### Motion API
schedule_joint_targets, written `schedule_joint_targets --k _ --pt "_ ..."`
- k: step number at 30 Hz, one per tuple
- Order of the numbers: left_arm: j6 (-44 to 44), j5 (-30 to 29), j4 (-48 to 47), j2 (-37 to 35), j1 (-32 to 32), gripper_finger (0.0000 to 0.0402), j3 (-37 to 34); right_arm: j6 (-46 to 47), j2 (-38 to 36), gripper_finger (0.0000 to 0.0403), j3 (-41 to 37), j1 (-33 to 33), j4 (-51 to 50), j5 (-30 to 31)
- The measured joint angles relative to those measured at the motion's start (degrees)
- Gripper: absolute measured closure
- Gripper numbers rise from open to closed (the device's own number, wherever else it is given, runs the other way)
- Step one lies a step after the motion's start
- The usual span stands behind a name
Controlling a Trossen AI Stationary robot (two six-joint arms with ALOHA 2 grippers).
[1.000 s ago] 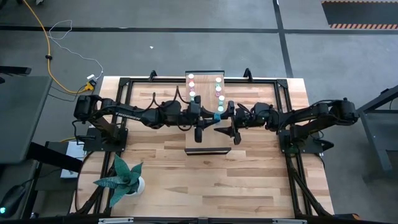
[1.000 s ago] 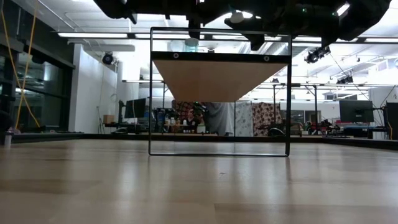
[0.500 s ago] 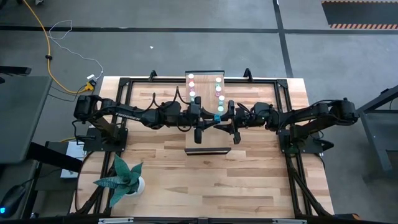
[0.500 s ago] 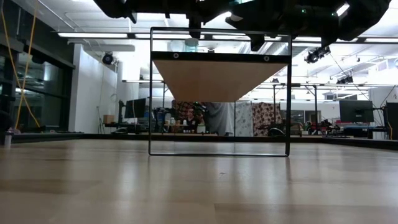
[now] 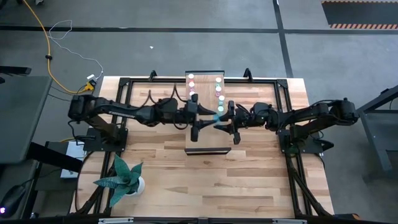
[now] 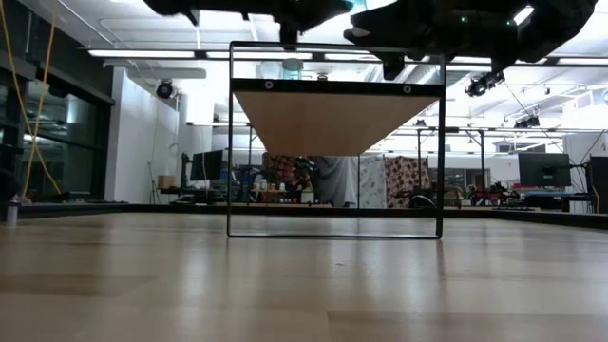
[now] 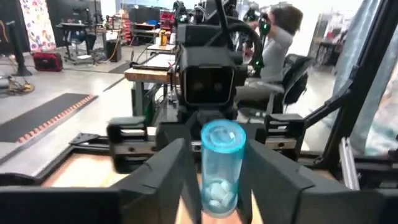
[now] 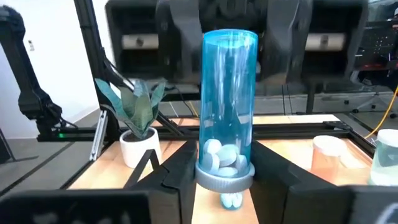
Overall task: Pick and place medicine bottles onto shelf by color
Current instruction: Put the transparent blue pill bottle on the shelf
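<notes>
A blue translucent bottle [image 8: 227, 99] stands cap down above the shelf [image 5: 205, 142], pills lying at its cap end. My right gripper [image 8: 224, 155] is shut on it, over the shelf's middle [image 5: 222, 121]. My left gripper [image 7: 217, 144] faces it from the table's left [image 5: 200, 122], open. Its fingers flank the bottle [image 7: 221, 165] with a strip of wood showing on each side. Pink bottles [image 5: 191, 84] and teal bottles [image 5: 219, 88] stand on their bases in two rows at the shelf's far end. My right gripper pinches the blue bottle at its grey cap [image 8: 225, 177], the bottle's lower end, between its two fingers. The fingers come level from the table's right. The bottle stands upright and inverted above the fingers, lifted clear of the shelf.
The shelf is raised on a dark frame [image 6: 230, 142] in the table's middle. A potted plant [image 5: 121, 177] stands near the table's near-left corner. A pink bottle [image 8: 326, 152] stands close by on the shelf. A seated person [image 7: 280, 37] shows in the room beyond.
My left gripper has opened a little wider at the blue bottle. The bottle and my right gripper have stayed where they were over the shelf.
</notes>
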Motion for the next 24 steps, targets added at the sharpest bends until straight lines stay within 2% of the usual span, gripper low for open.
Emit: schedule_joint_targets --k 3,5,9,13,18,22,24 --pt "1.96 -0.14 -7.82 -3.78 0.20 0.0218 0.07 -1.19 -0.38 0.0299 0.23 -0.31 -2.41 0.72" --pt "2.86 -0.61 -13.82 -6.32 0.22 0.0200 0.05 -2.27 -0.79 0.0299 2.17 -0.41 -8.68 2.55" --pt "3.85 -0.74 -22.25 -11.10 0.18 0.0178 0.11 -6.64 -0.94 0.0299 11.74 -0.27 -29.72 8.02" --pt "5.17 -0.86 -29.35 -12.67 0.18 0.0173 0.02 -9.88 0.68 0.0299 22.91 0.86 -49.81 14.70" --pt "8.59 -4.91 -31.85 -12.68 -0.23 0.0173 0.02 -11.02 3.88 0.0299 32.62 2.14 -62.70 16.37" --pt "11.55 -10.28 -30.38 -11.80 -0.70 0.0174 -0.02 -11.11 6.00 0.0299 36.59 3.31 -66.58 16.56" --pt "12.41 -10.91 -28.89 -11.86 -0.73 0.0174 0.00 -11.12 6.61 0.0299 37.25 3.70 -67.75 16.87"
